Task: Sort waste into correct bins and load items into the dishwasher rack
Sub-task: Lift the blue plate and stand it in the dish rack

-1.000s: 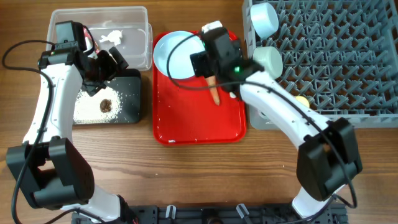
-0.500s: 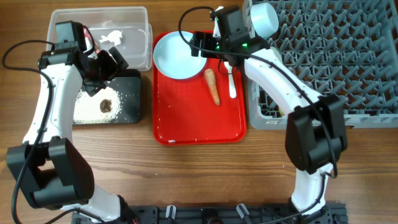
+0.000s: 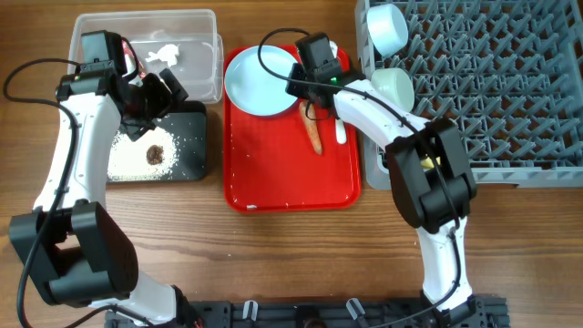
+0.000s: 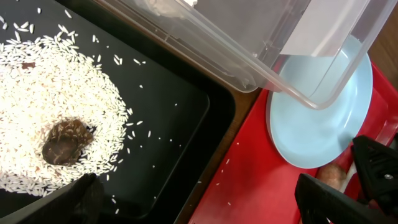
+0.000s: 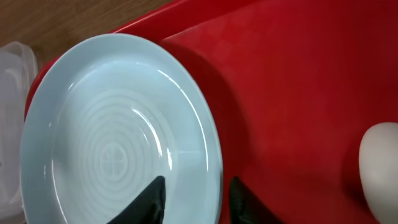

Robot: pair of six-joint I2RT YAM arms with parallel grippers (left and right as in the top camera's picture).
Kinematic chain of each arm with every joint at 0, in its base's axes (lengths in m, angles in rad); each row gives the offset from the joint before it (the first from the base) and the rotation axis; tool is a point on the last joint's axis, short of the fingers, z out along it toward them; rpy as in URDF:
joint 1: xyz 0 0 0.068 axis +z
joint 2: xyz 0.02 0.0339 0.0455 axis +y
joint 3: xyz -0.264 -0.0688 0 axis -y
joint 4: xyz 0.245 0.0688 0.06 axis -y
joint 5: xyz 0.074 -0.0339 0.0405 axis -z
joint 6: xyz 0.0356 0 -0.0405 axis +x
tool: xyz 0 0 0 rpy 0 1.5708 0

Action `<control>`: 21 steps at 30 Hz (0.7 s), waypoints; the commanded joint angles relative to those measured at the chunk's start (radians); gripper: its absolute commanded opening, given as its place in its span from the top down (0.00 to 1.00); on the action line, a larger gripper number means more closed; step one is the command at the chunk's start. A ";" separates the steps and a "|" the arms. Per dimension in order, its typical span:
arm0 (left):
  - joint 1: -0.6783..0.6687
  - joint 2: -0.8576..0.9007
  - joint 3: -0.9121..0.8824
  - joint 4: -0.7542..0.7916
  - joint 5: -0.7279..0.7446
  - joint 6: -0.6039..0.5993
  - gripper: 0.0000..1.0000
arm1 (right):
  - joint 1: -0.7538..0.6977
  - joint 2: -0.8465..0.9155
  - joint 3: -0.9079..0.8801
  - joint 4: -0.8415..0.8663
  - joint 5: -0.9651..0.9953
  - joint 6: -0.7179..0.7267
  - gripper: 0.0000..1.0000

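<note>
1. Hovering over the right rim of the light-blue plate (image 5: 118, 143), the right hand (image 5: 198, 200) is closing. Its dark fingers (image 5: 149, 199) are parted, one on each side of the rim, not pinching it.
2. The plate lies flat in the back-left corner of the red tray (image 3: 291, 182), which sits on the wooden desk (image 3: 273, 264).
3. On the tray, the carrot (image 3: 313, 130) lies just right of the plate, partly under the right arm. The white plastic spoon (image 3: 340, 128) lies alongside it, by the tray's right edge.
4. Over to the left hand (image 4: 198, 206): released, fingers spread wide, nothing between them. It hangs where the black tub (image 3: 187, 123) meets the clear tub (image 3: 196, 36).
5. In the black tub, rice grains (image 4: 56, 81) are spread thick, and the dark brown clump (image 4: 62, 142) sits among them.
6. White tissue bits (image 3: 164, 55) lie in the clear tub.
7. In the grey rack (image 3: 492, 82), a pale blue bowl (image 3: 388, 27) sits at the back-left corner. A pale greenish bowl (image 3: 395, 87) sits just in front of it, at the left edge.
</note>
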 commanded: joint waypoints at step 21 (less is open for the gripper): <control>0.001 -0.013 0.003 0.002 -0.006 0.001 0.00 | -0.056 -0.074 0.015 -0.164 -0.183 -0.100 0.96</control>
